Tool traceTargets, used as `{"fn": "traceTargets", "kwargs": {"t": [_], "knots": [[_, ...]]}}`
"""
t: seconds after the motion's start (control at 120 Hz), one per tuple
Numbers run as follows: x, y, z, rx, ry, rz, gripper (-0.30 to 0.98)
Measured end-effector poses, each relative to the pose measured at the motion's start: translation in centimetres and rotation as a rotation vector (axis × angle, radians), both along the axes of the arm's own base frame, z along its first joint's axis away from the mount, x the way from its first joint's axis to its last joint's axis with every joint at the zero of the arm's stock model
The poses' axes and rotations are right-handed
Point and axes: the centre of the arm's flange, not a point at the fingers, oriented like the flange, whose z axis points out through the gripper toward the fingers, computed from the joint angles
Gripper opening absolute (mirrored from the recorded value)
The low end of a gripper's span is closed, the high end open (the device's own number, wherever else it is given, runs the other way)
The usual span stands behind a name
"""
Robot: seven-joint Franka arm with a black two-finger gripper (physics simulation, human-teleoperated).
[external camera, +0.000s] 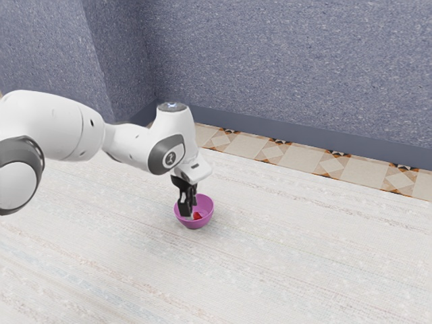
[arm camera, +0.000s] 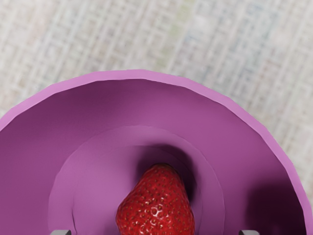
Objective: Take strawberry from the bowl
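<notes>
You are looking at a speckled blue-grey wall (external camera: 283,61), with a darker skirting (external camera: 270,128) running along its foot. Below it, your pale, streaky desk (external camera: 290,256) is stretching across the exterior view, a patterned tile strip (external camera: 300,159) showing between desk and skirting. Your white arm (external camera: 57,128) is coming in from the exterior view's left and bending downward at the wrist. Under it, your purple bowl (arm camera: 139,74) is standing upright on the desk (its rim looking faintly faceted up close). Your black tool (external camera: 190,210) is pointing down at the bowl's inside — it is hanging released, its two fingers standing well apart and gripping nothing. Your red strawberry (arm camera: 159,205) is lying on the bowl's bottom, between the open fingers — and it is casting a dark shadow (just beside itself) onto the purple.
</notes>
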Motion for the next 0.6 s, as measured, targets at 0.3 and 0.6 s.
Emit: {"fn": "traceTargets", "kwargs": {"t": [0.3, 0.6], "knots": [[0.10, 0.54, -0.79, -0.008, 0.004, 0.009, 0.39], [0.39, 0.46, -0.97, -0.004, -0.010, -0.002, 0.39]]}}
